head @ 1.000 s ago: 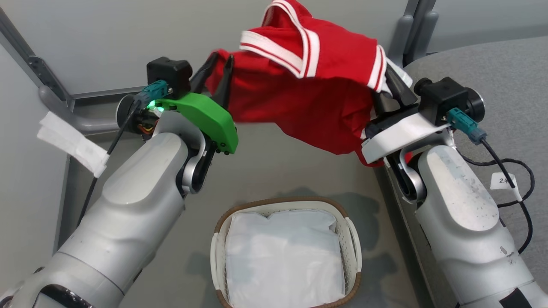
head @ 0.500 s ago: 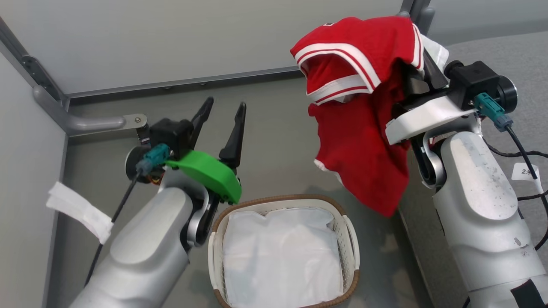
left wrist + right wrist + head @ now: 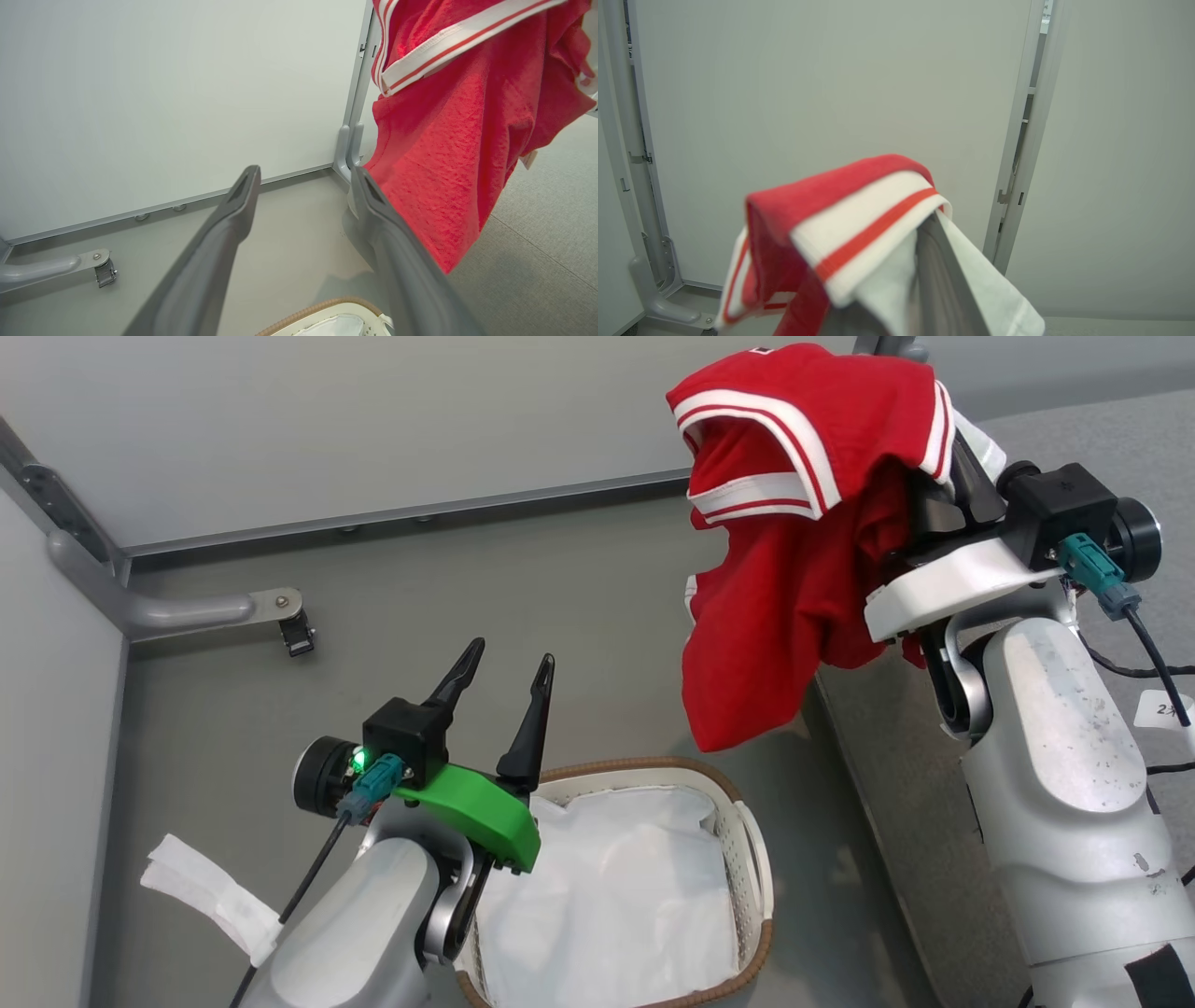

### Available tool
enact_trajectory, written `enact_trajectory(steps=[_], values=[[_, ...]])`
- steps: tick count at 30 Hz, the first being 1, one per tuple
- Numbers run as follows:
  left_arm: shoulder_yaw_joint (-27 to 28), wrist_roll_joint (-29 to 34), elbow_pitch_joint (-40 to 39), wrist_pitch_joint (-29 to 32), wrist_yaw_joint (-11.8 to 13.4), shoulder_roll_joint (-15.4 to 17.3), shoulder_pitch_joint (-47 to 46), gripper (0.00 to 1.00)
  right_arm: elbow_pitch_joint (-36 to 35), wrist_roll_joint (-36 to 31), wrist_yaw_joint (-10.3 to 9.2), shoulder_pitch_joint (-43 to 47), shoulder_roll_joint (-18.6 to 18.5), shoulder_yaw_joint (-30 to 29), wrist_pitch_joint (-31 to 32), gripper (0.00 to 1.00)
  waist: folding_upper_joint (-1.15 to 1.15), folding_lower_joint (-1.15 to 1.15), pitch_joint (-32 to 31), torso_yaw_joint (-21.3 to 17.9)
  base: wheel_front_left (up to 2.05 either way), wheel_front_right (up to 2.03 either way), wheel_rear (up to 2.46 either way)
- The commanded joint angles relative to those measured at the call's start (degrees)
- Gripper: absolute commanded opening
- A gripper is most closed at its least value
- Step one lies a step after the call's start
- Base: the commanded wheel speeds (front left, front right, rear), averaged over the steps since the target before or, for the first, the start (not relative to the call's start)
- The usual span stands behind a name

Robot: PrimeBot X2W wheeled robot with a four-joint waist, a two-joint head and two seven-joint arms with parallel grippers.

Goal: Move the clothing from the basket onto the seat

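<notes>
**Right gripper carries the clothing alone**

Clamped on a bunched fold, it holds the red cloth high. The tail dangles over the floor, just past the basket and beside the seat. Left gripper stands wide and empty (near the basket rim). Best to swing right over the seat, lower until the tail pools, then part the jaws.

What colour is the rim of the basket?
Brown; the rim of the basket shows best in the head view.
</notes>
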Motion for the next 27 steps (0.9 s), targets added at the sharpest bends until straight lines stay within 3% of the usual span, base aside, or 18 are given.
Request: enact_trajectory(steps=[1,21,27], values=[[0.51,0.9,-0.08,-0.04,-0.34,-0.26,0.98,1.0,-0.41,-0.64,-0.08,-0.35,-0.2,-0.28,-0.3,0.0,0.0,0.0,0.2,-1.0,0.0,0.0,0.0],[1.81,8.47,1.96,-0.03,-2.89,-1.84,-1.77,1.0,-0.87,-4.22,-0.08,0.54,-0.16,-6.92,-0.3,0.0,0.0,0.0,5.68,-22.47,0.0,0.0,0.0],[0.8,9.6,3.11,-0.02,-3.67,-2.68,-3.21,1.0,0.26,-4.45,-0.08,0.34,-0.15,-7.91,-0.3,0.0,0.0,0.0,6.91,-26.5,0.0,0.0,0.0]])
